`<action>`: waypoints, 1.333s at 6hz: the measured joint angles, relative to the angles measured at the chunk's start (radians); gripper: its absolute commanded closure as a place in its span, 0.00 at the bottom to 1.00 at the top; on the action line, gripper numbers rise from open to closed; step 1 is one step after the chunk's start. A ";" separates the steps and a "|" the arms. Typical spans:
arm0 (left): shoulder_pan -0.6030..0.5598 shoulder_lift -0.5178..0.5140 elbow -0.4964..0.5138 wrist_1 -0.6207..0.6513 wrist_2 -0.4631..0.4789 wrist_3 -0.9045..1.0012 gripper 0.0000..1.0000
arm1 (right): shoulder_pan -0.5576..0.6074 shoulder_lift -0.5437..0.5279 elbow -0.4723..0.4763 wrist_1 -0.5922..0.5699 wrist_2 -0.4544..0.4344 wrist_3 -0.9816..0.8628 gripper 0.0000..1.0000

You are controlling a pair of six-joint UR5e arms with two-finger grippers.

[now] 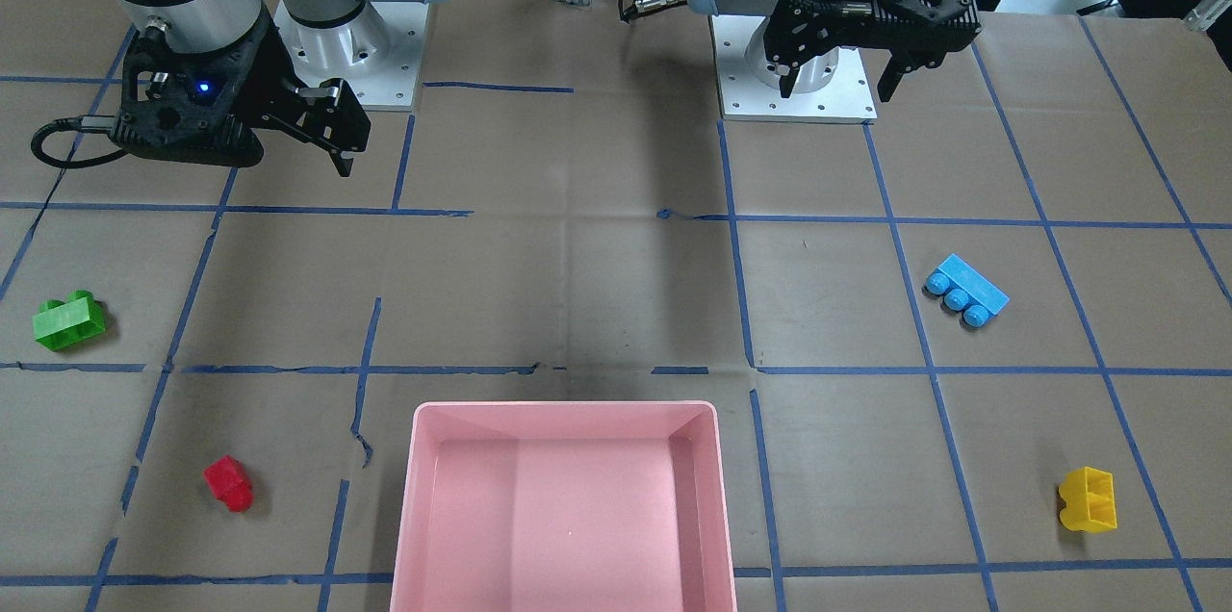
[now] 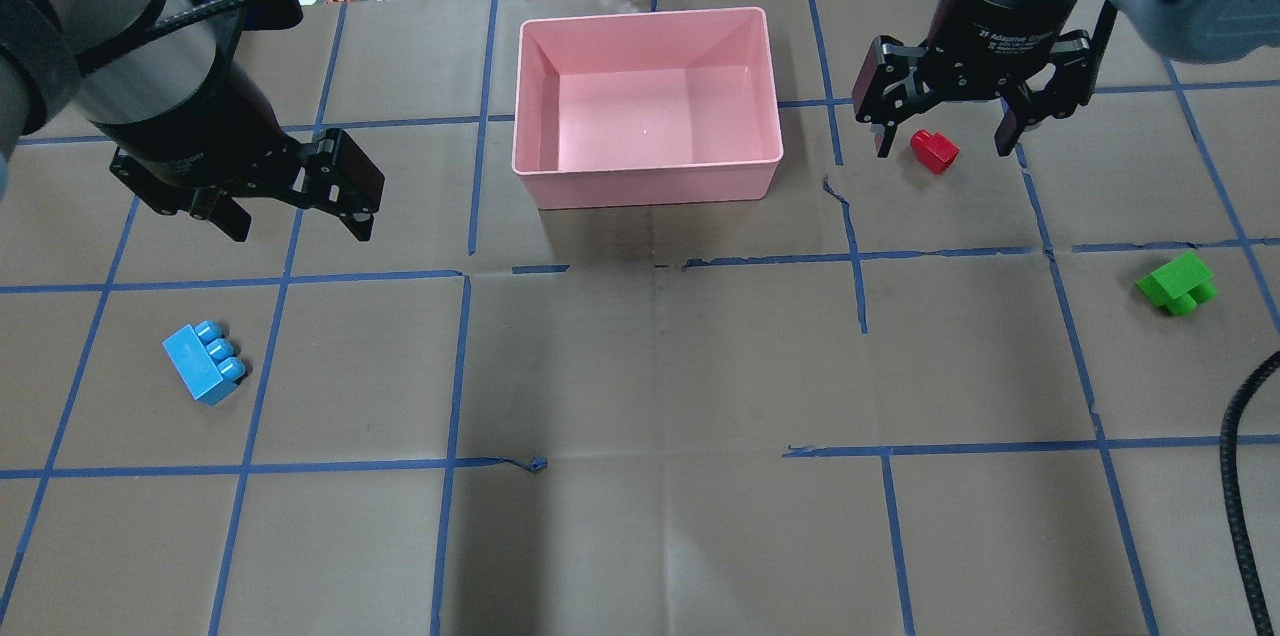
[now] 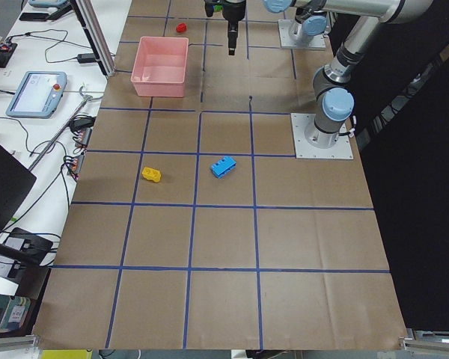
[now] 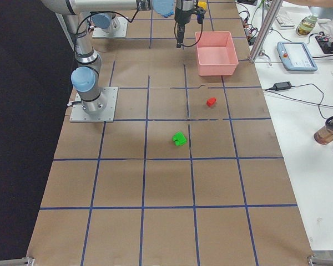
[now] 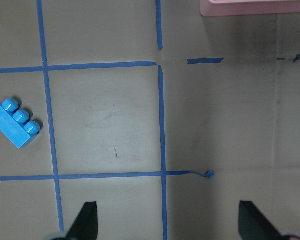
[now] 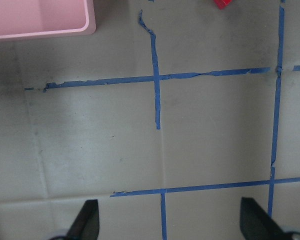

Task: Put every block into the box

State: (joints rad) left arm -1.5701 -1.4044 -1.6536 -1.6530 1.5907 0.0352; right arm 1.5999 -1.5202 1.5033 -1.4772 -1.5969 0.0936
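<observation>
The pink box stands empty at the table's far middle. The light-blue block and the yellow block lie on my left side. The red block and the green block lie on my right side. My left gripper is open and empty, high above the table, and the light-blue block shows at the left of its wrist view. My right gripper is open and empty, held high, and the red block shows at the top edge of its wrist view.
Brown paper with a blue tape grid covers the table. Both arm bases stand at the robot's edge. Cables and a tablet lie on the white bench beyond the far edge. A black cable hangs at the right.
</observation>
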 measured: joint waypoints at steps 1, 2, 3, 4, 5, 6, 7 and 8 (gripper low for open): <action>0.000 0.000 0.000 0.000 0.000 0.000 0.01 | 0.000 0.000 0.000 0.000 0.000 0.000 0.00; 0.000 -0.002 0.000 0.002 0.000 -0.001 0.01 | 0.000 0.000 0.000 0.000 0.000 0.000 0.00; 0.002 -0.002 0.000 0.002 0.000 -0.001 0.01 | 0.000 0.000 0.000 0.000 0.000 -0.001 0.00; 0.007 -0.002 0.001 0.002 0.000 0.000 0.01 | 0.000 0.000 0.000 0.000 0.000 -0.001 0.00; 0.028 -0.002 0.002 0.001 -0.001 0.003 0.01 | 0.000 0.001 0.000 0.000 0.000 -0.001 0.00; 0.074 -0.003 0.000 -0.002 -0.004 0.008 0.01 | 0.000 0.001 -0.001 0.000 0.000 -0.001 0.00; 0.129 -0.003 -0.005 -0.007 0.001 0.044 0.01 | -0.001 0.001 -0.001 0.000 0.000 -0.002 0.00; 0.201 -0.007 -0.015 -0.010 0.050 0.086 0.01 | -0.001 0.002 -0.001 0.000 0.000 -0.002 0.00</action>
State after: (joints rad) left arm -1.3690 -1.4109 -1.6685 -1.6631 1.6412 0.1212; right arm 1.5986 -1.5187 1.5019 -1.4772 -1.5969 0.0920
